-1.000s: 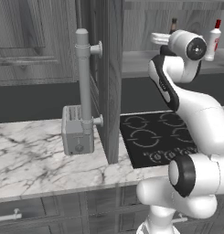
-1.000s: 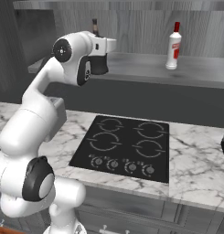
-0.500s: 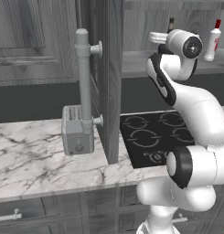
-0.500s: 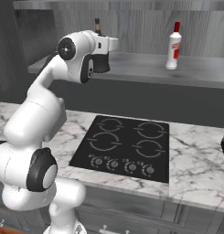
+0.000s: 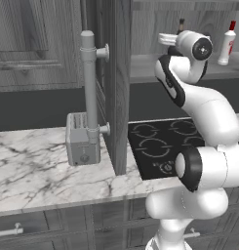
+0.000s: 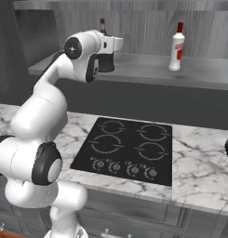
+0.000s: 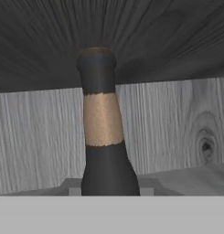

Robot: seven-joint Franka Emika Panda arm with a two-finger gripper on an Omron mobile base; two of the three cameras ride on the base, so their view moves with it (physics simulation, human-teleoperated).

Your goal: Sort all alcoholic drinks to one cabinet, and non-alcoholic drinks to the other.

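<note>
A squat dark bottle [image 6: 102, 26] with a long thin neck stands at the left end of the open cabinet shelf [image 6: 204, 76]. My gripper [image 7: 109, 188] is shut on its body. In the hand view the dark neck with a tan band [image 7: 102, 119] rises straight up in front of the wooden back wall. In the left base view its tip [image 5: 181, 24] pokes up behind my hand. Further right on the same shelf a small white bottle [image 6: 177, 46] with a red cap and red label stands upright, apart from my hand; it is also seen from the left [image 5: 227, 46].
An open cabinet door [image 5: 122, 73] hangs edge-on left of the arm, with a grey toaster [image 5: 82, 139] on the marble counter behind it. A black four-burner cooktop [image 6: 129, 146] lies below the shelf.
My hand has shifted slightly deeper into the shelf with the dark bottle in it. The white bottle has stayed put.
</note>
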